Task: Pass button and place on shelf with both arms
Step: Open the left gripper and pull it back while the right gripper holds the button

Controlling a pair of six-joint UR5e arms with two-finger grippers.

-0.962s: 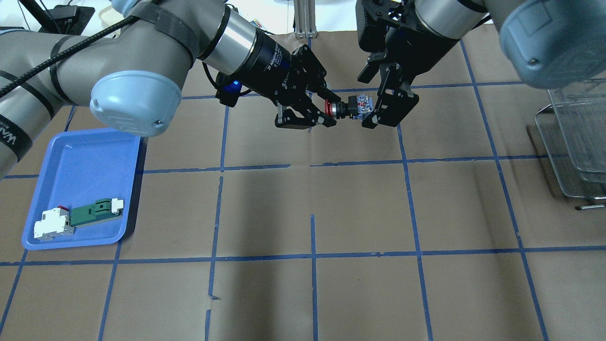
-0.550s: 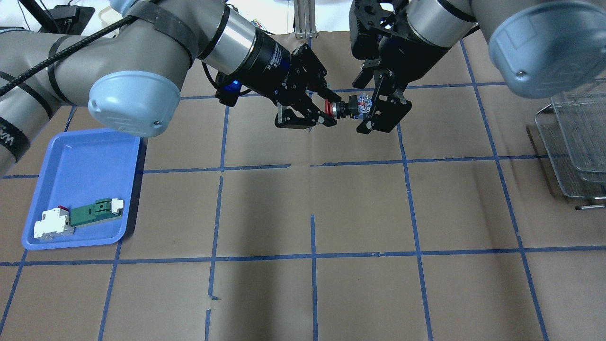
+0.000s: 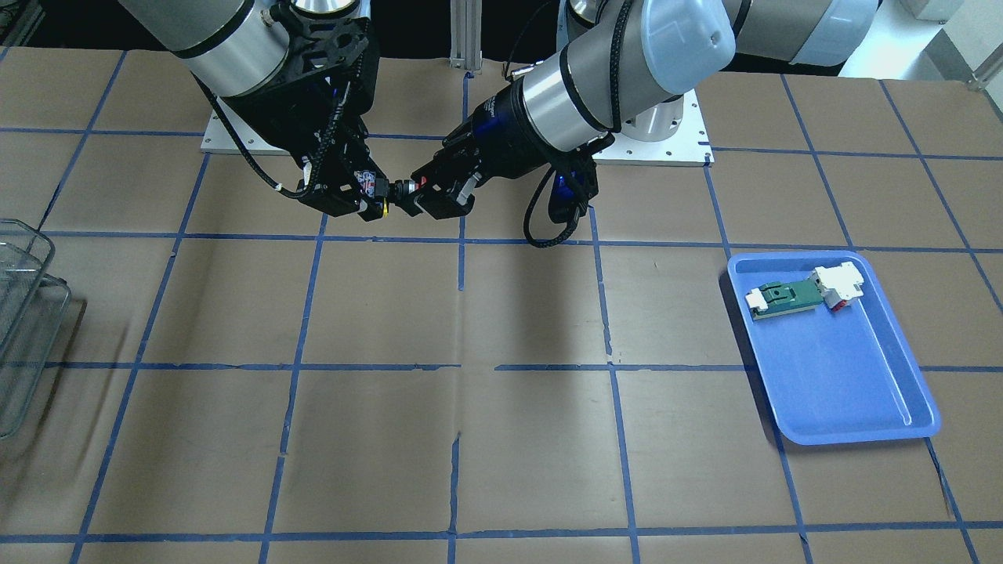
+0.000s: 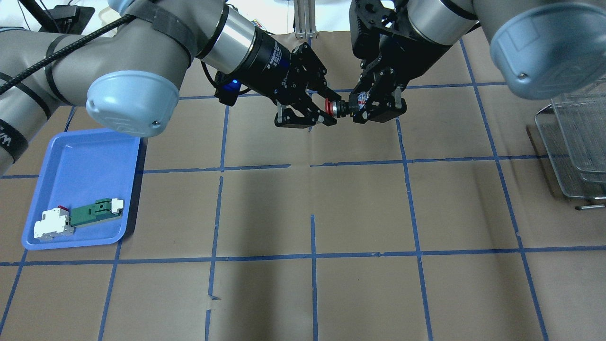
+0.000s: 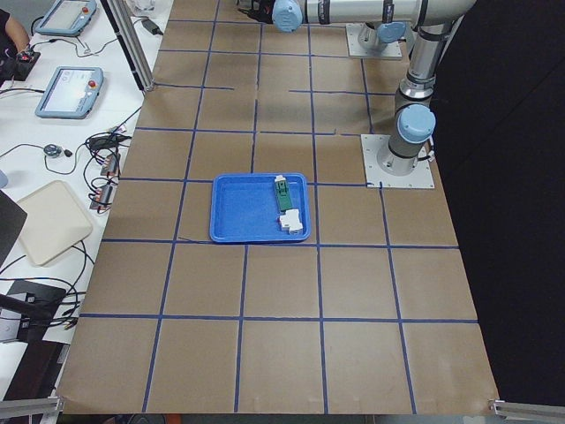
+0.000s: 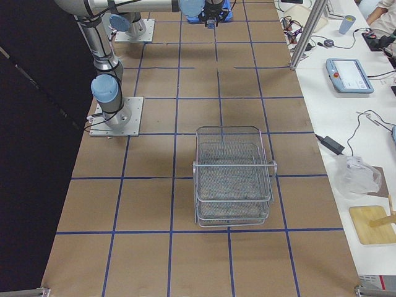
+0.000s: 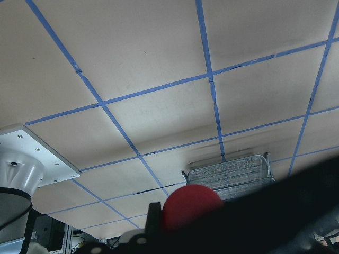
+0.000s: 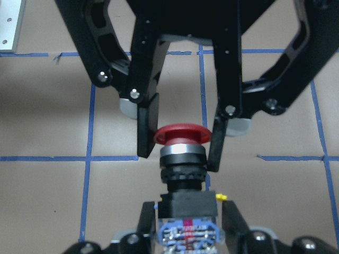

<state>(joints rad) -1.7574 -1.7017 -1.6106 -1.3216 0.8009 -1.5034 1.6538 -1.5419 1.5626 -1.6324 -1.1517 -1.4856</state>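
Note:
The button hangs in the air between both grippers over the table's far middle; its red cap points toward the left arm. My left gripper is shut on the red cap end. My right gripper is closing on the bluish-clear block body. In the right wrist view the button shows its red cap, black collar and yellow bit, with the left fingers at the cap's sides. The front view shows the button between the same two grippers. The wire shelf stands at the table's right edge.
A blue tray at the left holds a green-and-white part and a white block with a red bit. The shelf also shows in the right side view. Brown paper with blue tape lines covers the table.
My right gripper's fingers have closed in on the button's block body. The left gripper and the button have stayed in place.

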